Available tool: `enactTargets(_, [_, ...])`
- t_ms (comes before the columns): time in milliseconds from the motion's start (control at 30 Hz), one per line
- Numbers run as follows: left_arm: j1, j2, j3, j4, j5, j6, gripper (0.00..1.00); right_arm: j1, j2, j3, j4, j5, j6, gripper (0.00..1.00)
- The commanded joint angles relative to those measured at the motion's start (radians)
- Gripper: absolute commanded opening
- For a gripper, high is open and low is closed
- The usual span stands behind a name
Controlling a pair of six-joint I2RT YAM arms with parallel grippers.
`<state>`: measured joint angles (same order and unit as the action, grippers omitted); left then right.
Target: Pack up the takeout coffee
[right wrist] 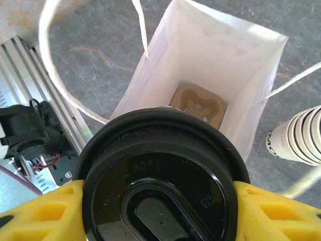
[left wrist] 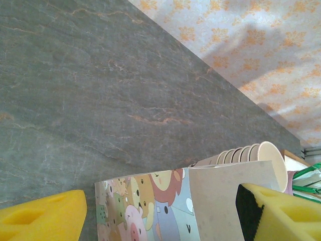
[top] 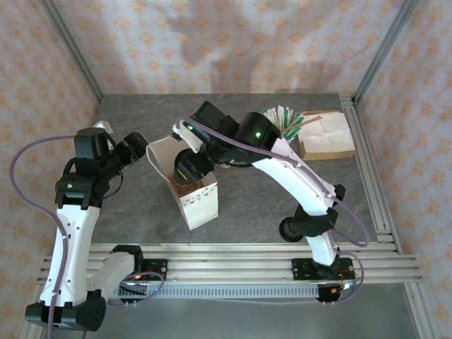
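The right gripper is closed on the takeout coffee; in the right wrist view its yellow fingers press against both sides of the cup just below the round black lid, which lies across the lower centre of the frame; the word HOT is embossed on the lid. The cup hangs over the open mouth of the white paper bag, at the centre of that frame; whether its base has passed below the bag's rim I cannot tell. At the bottom of the bag lies a brown pulp cup holder; a white cord handle loops out to the upper left. A stack of lidless cups stands upright at the right edge, just beside the bag.

In the top view the bag stands upright left of the centre of the grey table; the right arm arches over it from the lower right. The left gripper sits at the bag's left edge. In the left wrist view its jaws stand wide apart; the bag's top corner, one face printed with cartoon animals, lies between them along the bottom of the frame; the finger at lower right overlaps the plain panel, the finger at lower left stands clear of the bag.

A cardboard box and green-and-white packets sit at the upper right of the table.
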<state>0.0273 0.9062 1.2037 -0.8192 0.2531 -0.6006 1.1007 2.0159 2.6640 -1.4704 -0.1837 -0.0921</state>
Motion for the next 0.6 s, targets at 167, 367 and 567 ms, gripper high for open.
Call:
enactTargets(167, [0.006,0.024,0.01,0.009,-0.001,0.016,0.79,0.003,0.076,0.038,-0.039,0.011,-0.021,0.58])
enactTargets(367, [0.007,0.034,0.009,0.02,0.007,0.012,0.79,0.004,0.13,0.043,-0.067,0.02,-0.024,0.58])
enactTargets(567, [0.006,0.044,-0.001,0.034,0.065,0.014,0.78,0.001,0.179,0.051,-0.095,0.033,-0.003,0.58])
